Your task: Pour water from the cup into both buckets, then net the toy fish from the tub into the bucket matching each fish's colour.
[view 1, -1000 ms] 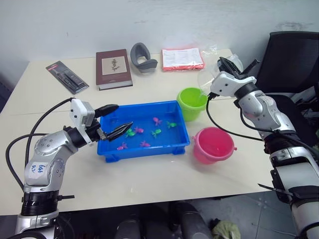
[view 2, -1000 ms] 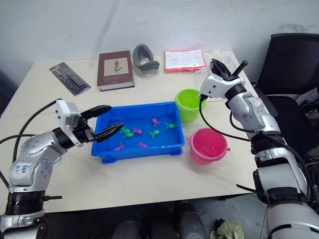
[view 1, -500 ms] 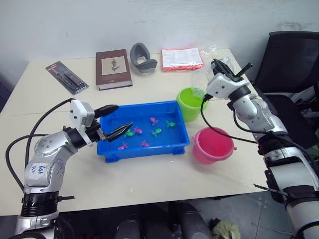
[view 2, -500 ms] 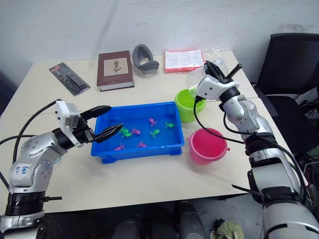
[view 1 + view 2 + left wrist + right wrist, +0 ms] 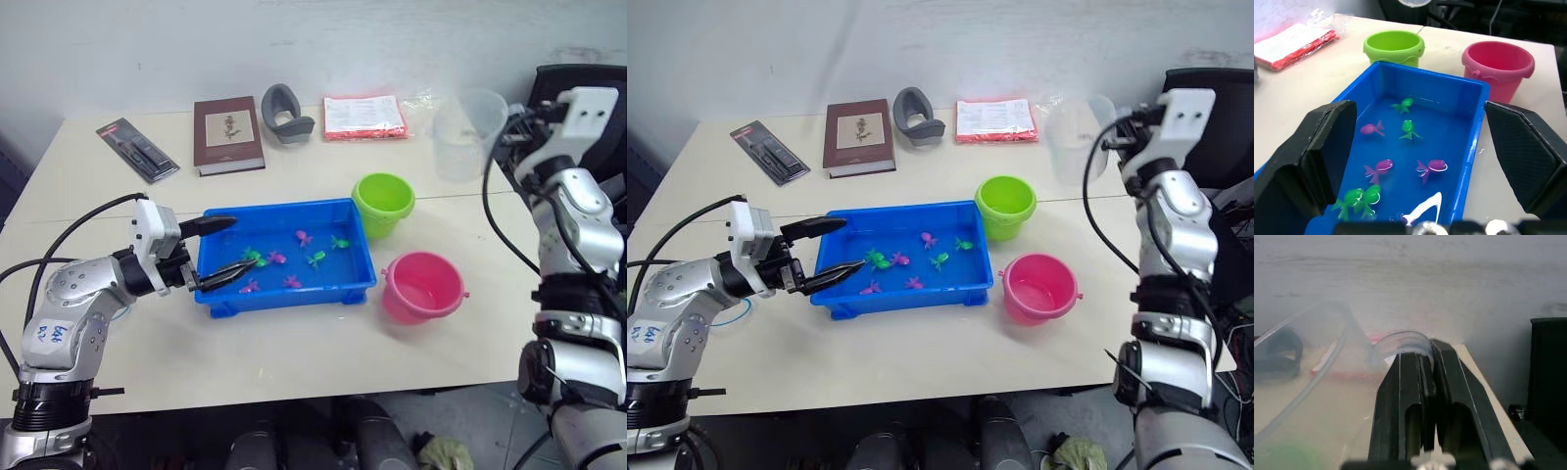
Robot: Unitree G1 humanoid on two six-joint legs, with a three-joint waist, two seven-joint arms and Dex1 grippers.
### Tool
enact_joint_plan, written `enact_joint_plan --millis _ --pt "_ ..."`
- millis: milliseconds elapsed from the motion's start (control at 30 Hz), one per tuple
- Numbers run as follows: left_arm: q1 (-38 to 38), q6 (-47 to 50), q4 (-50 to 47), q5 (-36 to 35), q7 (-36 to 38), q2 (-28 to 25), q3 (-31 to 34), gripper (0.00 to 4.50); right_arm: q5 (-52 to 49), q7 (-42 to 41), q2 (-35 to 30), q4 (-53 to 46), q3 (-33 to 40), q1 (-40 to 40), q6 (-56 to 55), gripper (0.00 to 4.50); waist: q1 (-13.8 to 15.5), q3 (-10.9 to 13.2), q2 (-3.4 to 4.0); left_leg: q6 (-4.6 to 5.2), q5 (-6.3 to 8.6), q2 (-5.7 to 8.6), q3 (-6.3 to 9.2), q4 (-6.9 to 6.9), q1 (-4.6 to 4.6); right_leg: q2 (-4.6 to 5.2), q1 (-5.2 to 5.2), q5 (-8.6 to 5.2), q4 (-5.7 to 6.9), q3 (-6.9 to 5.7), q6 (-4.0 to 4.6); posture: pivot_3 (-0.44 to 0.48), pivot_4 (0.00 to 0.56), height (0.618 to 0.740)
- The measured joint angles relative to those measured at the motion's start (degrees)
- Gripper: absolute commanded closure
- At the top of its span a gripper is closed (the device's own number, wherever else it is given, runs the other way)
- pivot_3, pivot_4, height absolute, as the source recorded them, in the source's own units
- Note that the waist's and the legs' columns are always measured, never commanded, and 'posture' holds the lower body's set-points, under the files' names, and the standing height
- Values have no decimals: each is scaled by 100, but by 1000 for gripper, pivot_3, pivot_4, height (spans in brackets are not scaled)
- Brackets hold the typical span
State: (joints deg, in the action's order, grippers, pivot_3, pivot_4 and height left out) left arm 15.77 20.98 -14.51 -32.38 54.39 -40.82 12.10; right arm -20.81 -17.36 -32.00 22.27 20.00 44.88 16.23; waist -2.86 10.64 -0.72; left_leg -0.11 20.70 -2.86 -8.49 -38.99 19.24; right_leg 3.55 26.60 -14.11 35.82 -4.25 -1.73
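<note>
Bright, even light from above; soft shadows lie under the tub (image 5: 284,257) and buckets (image 5: 421,286). The cup (image 5: 1312,377) looks blurred close to the right wrist camera.

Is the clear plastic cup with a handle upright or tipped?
Upright: the clear plastic cup hangs from the right gripper with its mouth up.

A bright blue tub (image 5: 284,257) holds tiny magenta fish (image 5: 1431,166) and green fish (image 5: 1408,128). One bucket is lime green (image 5: 383,201), the other pink (image 5: 421,287). The cup (image 5: 460,133) is clear and colourless. On the pale cream table (image 5: 294,343) lies a maroon book (image 5: 227,134), a grey curved object (image 5: 285,113) and a red-edged white packet (image 5: 364,116). Both grippers' fingers (image 5: 1327,142) are black.
</note>
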Motion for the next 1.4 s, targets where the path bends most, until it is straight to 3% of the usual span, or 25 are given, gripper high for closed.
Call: enact_joint_plan --millis 300,567,667,900,1000,1100,1233,1333,1400 --pt "163 522 -599 -231 146 -106 -355 0 -85 231 695 401 492 -1287 -446 4436 -51 -1 -1 -13 -7 0 -11 11 -6 -11 2 0 5 13 0 0 150 740" --pt "70 663 -598 -234 -50 -46 -341 0 -67 4 1000 848 467 -1357 -1167 4436 -27 -1 -1 -9 -10 5 -9 7 -8 -6 1 0 8 16 0 0 150 740" --pt "69 705 -576 -235 -139 -42 -294 0 -53 -36 991 1012 466 -1342 -1303 3424 -27 -1 -1 -8 -9 5 -9 5 -8 -6 1 0 8 16 0 0 150 740" --pt "-42 748 -207 -225 -68 -312 -31 0 -59 -319 647 630 455 -2123 -1046 72 -8 -1 -1 -7 -8 5 -6 6 -7 -4 1 0 5 14 0 0 150 740" --pt "-273 829 -119 -233 -243 -345 388 0 -102 -462 332 -56 462 -2650 -649 72 -19 -1 -1 -7 -6 4 -7 9 -8 -4 1 0 4 16 -1 0 150 740" --pt "-1016 844 -267 -228 -307 -449 901 0 -303 -876 -193 -786 568 -3260 -242 72 -48 -1 -1 -12 -3 0 -12 31 -9 -10 0 -2 -4 20 1 0 150 740" --pt "-2234 699 -443 -155 -414 -354 1770 0 -650 -2176 -886 -1367 771 -3708 -472 72 -48 2 -6 -11 -3 3 -23 62 -15 -13 -6 -2 -18 23 1 0 150 740" --pt "-2816 453 -666 -155 -734 186 2485 0 -667 -3427 -1295 -1993 556 -3877 -1363 72 -24 2 -14 -10 -3 3 -20 83 -22 -14 -15 -2 -30 20 0 0 150 740" --pt "-3230 284 -732 -291 -1086 779 3115 0 -823 -4134 -1227 -2629 243 -3979 -1814 72 -23 -4 -50 -21 -2 -7 -14 91 -29 -26 -20 -3 -31 17 0 0 150 740"
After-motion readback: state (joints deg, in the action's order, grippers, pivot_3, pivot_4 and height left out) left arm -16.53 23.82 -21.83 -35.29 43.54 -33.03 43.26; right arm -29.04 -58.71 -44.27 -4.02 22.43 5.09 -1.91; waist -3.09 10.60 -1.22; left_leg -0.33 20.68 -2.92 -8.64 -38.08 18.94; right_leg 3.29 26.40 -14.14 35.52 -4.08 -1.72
